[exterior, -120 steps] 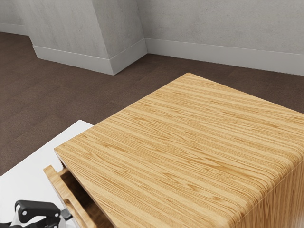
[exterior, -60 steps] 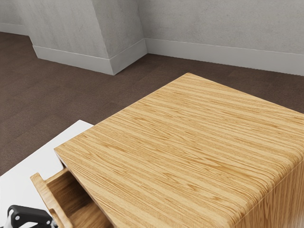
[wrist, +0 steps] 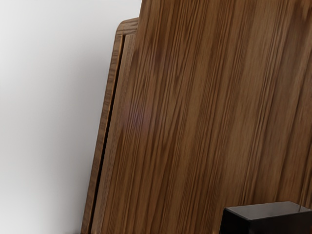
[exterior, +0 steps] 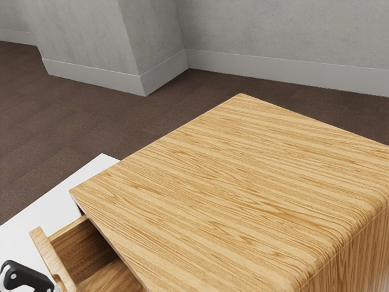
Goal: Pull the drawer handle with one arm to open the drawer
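One drawer (exterior: 74, 252) slid further out, one cabinet (exterior: 243, 194), one pincer (exterior: 21, 278) seemingly alongside

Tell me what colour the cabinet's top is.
Golden wood grain on the cabinet top, clearest in the exterior view.

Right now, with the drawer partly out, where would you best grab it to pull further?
By the handle on the drawer front, coming from the exterior view's lower left, where the gripper is. The front faces that way and slides out of the wooden cabinet toward it.
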